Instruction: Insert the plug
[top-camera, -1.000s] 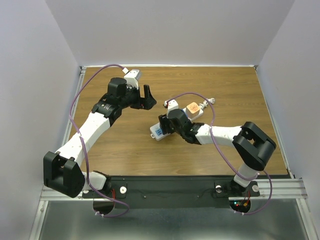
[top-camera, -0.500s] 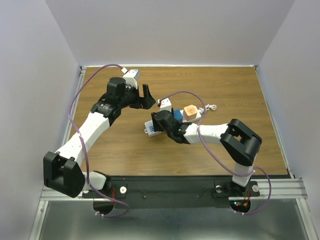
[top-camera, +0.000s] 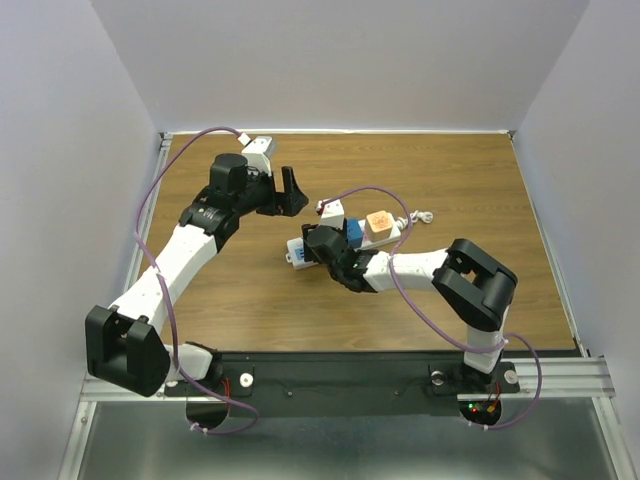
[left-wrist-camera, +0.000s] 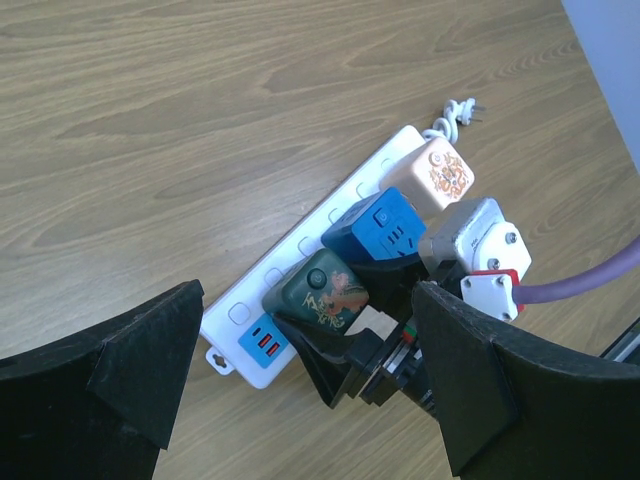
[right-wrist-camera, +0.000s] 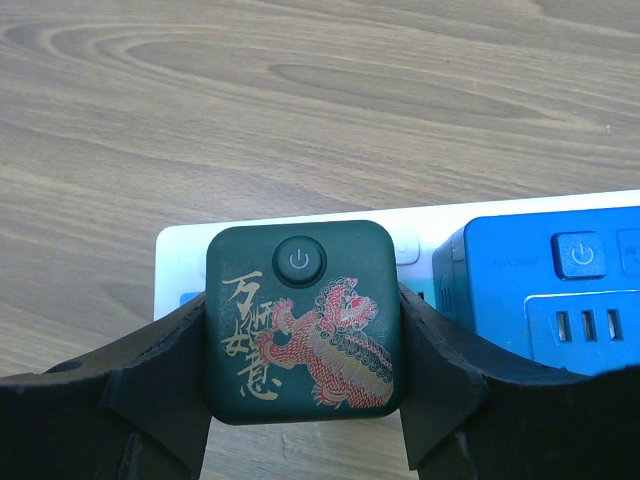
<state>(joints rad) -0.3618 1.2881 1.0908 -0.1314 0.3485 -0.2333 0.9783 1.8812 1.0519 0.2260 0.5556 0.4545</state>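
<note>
Plug (right-wrist-camera: 303, 320) sat clenched in R gripper (top-camera: 322, 250), which had shifted left along strip (left-wrist-camera: 335, 210) to mid-frame, beside blue adapter (right-wrist-camera: 540, 290); seating prob. next. L gripper (top-camera: 292, 190) gaped empty, upper left.

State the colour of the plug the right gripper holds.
Dark green plug, red-and-gold dragon print; clearest in right wrist view.
</note>
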